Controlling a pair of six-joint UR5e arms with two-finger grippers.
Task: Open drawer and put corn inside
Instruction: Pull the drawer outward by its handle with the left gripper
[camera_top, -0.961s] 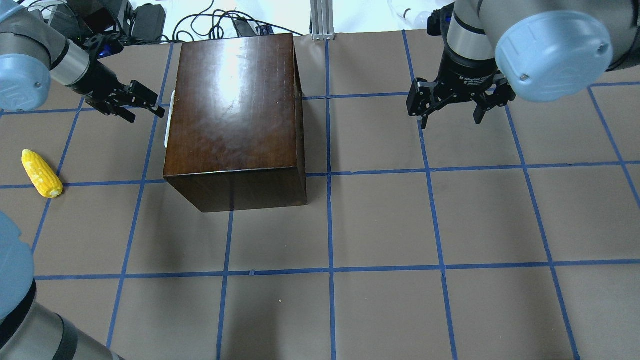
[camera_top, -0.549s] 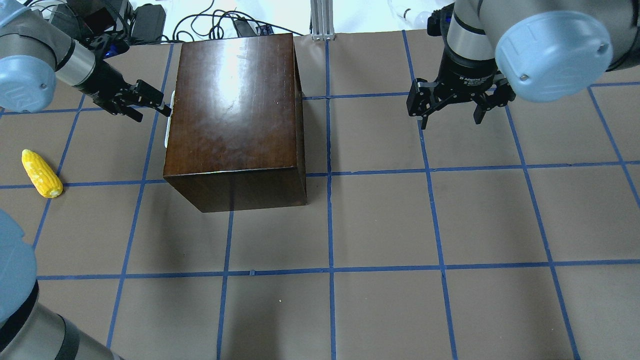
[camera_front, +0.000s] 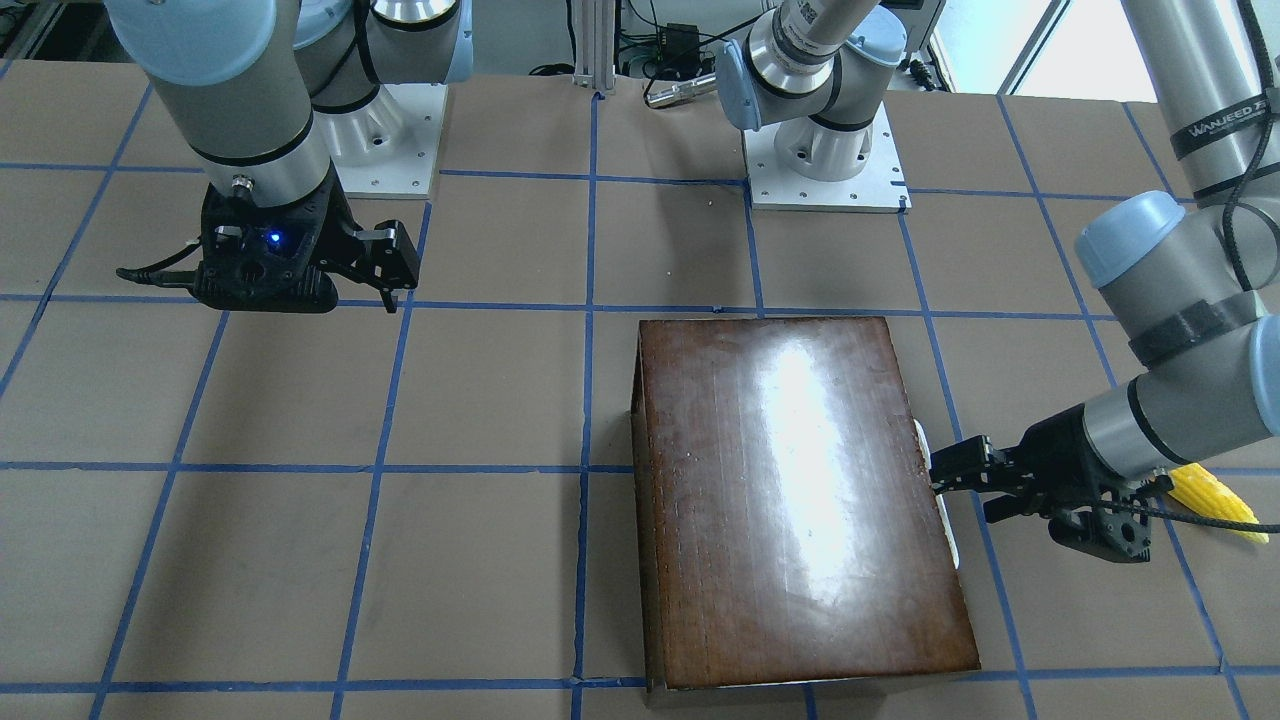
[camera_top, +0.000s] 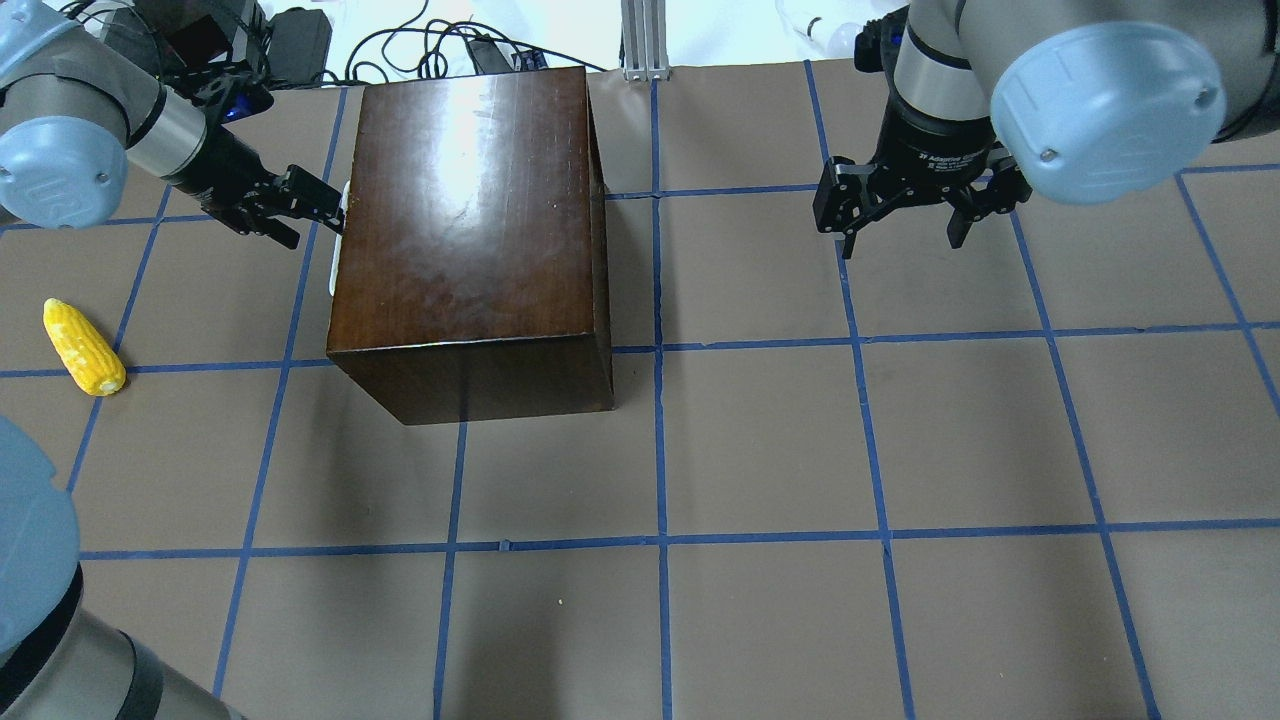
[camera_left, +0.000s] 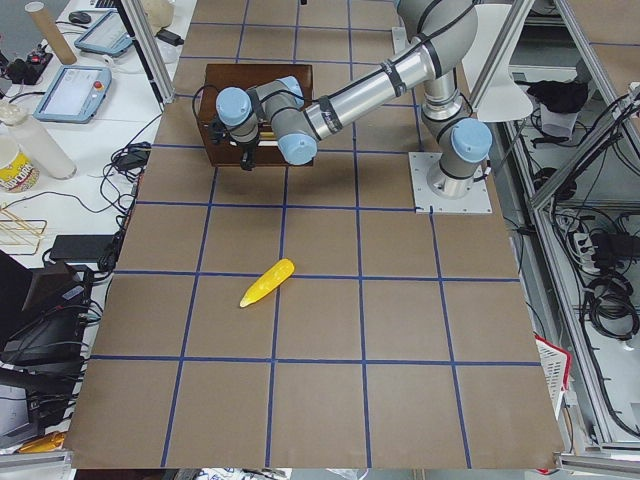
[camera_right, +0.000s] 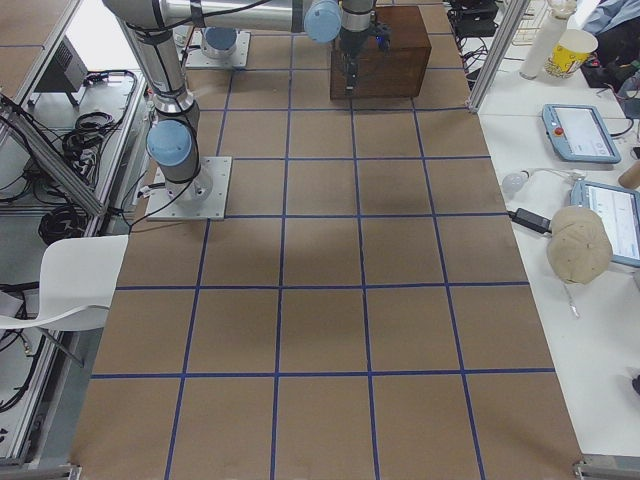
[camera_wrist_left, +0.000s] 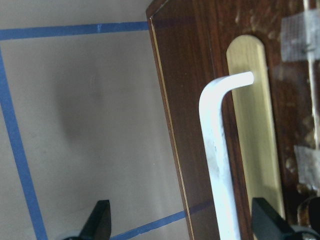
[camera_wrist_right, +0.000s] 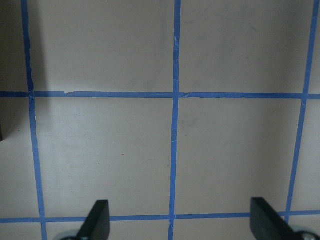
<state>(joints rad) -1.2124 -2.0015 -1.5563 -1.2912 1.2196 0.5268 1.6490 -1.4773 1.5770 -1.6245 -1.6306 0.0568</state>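
Brown box (camera_top: 470, 220) one, corn (camera_top: 83, 347) one, hands (camera_top: 322, 222) (camera_top: 902, 243) two

A: What do we see on the table (camera_top: 770, 440)?
B: We see a brown top gridded with blue tape (camera_top: 660, 450). A dark wooden box (camera_top: 470, 220) stands on it; the corn (camera_top: 83, 346) lies flat, well apart from the box.

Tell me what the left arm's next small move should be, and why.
Probably shut the left end effector on the pale handle. The wrist view shows its fingers open with the handle between them, the drawer looks closed, and the corn lies on the table.
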